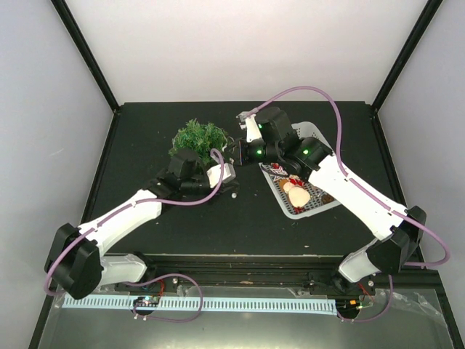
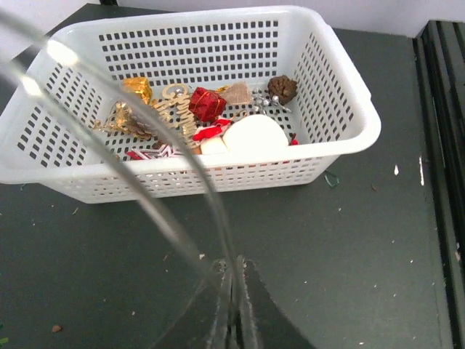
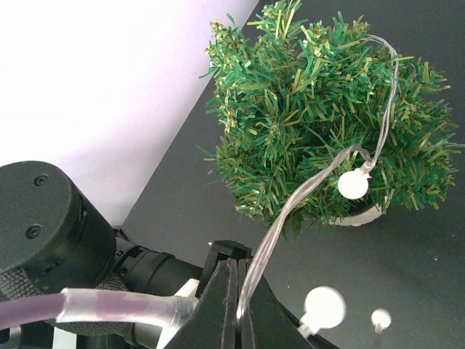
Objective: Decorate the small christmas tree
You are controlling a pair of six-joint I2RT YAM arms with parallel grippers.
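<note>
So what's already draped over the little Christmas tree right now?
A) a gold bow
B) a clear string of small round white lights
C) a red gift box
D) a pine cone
B: in the right wrist view a clear light string with round white bulbs runs from the closed right gripper up and over the top of the small christmas tree.

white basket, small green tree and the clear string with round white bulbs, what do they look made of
White lattice basket: moulded plastic, judging by its even grid holes and smooth, slightly glossy rim. Small green christmas tree: artificial, probably plastic; stiff flat needles in two greens. Clear light string: seemingly transparent flexible plastic, bending in loose curves; its round white bulbs look like matt frosted plastic.
</note>
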